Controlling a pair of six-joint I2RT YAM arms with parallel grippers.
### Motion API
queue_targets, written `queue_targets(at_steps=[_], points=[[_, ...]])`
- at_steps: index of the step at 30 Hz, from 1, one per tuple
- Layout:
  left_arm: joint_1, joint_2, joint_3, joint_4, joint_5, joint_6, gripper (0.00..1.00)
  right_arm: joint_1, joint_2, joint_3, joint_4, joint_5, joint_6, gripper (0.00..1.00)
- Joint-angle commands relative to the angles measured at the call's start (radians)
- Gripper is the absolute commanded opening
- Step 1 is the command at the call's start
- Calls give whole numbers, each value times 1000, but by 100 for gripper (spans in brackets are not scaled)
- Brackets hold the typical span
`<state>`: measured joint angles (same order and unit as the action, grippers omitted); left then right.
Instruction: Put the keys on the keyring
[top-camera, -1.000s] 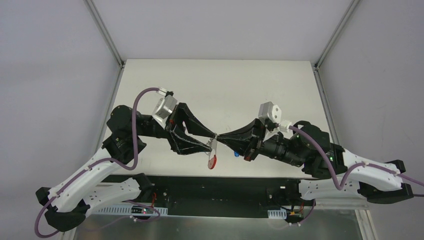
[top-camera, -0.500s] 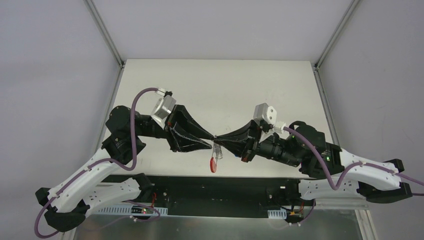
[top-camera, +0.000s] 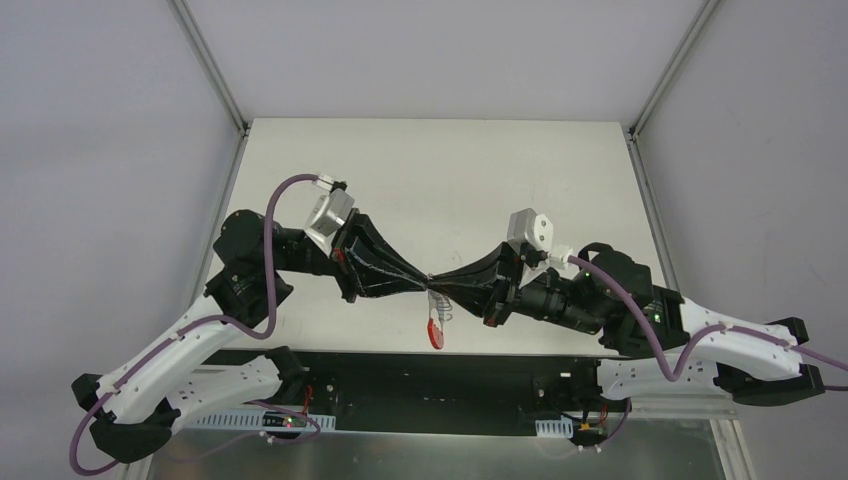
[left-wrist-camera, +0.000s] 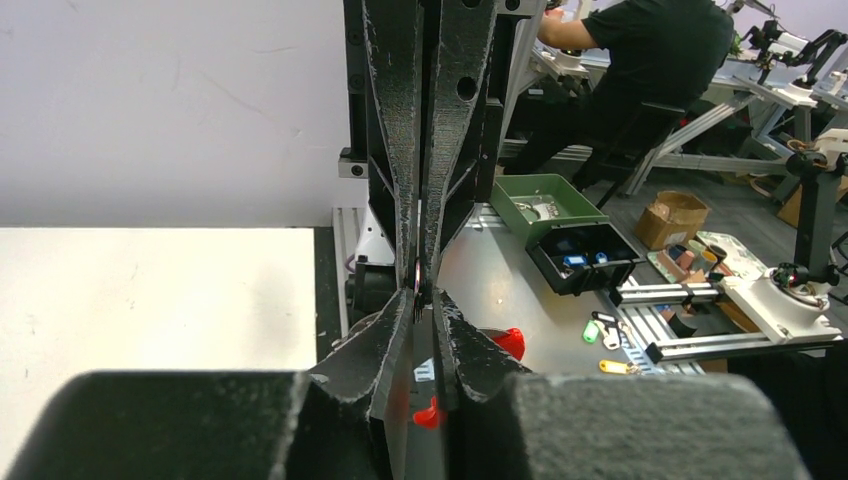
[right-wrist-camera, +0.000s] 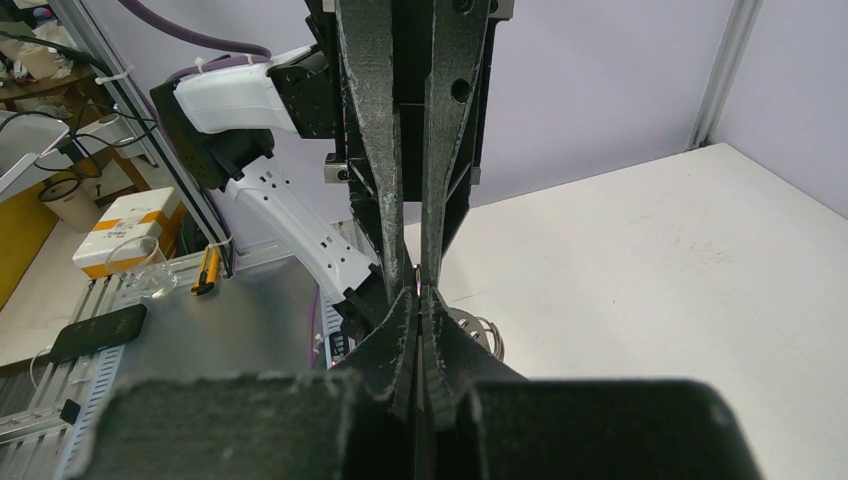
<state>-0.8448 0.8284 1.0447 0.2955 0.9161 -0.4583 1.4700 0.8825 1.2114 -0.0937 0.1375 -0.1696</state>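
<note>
Keyring (top-camera: 435, 320) hangs in the air straight under the spot where my two grippers meet tip to tip, a bit to 6 o'clock of table centre. Its red strip (top-camera: 433, 334) dangles lowest, with its end toward 6, close over the table's near edge. The wire rings (top-camera: 443, 305) bunch just above it. Keys: some tagged ones lie loose off the table, at the right of the left wrist view.

My left gripper (top-camera: 425, 282) comes in from 9 o'clock. Its fingers are pressed nearly together, pinching the keyring by one thin loop at the very tips. The left wrist view shows that loop (left-wrist-camera: 416, 273) right where the tips meet. My right gripper (top-camera: 441, 285) comes in from 3 o'clock, tips pressed together. What sits between them I can't tell; it's too thin and dark.

Room: the table (top-camera: 520, 180) spreads wide toward 10, 12 and 2 o'clock past both wrists. Toward 6 the edge and the dark base rail (top-camera: 420, 372) are near. Frame posts (top-camera: 208, 70) rise at the far corners, 11 and 1 o'clock.

Hidden: my own finger bodies fill the lower half of both wrist views. The red strip shows there only as scraps (left-wrist-camera: 510, 342), and the wire rings peek out partly behind a finger (right-wrist-camera: 486, 336). From the top the pinch point is a dark blur.
</note>
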Motion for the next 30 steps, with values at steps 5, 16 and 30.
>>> queue_targets(at_steps=[5,16,30], points=[[-9,22,20,63,58,-12,0,0,-12,22,48,-5,-21,0],[-9,34,20,43,33,24,0,0,-43,28,-35,-52,-25,6],[-9,56,36,31,31,45,0,0,-90,43,-134,-80,-31,32]])
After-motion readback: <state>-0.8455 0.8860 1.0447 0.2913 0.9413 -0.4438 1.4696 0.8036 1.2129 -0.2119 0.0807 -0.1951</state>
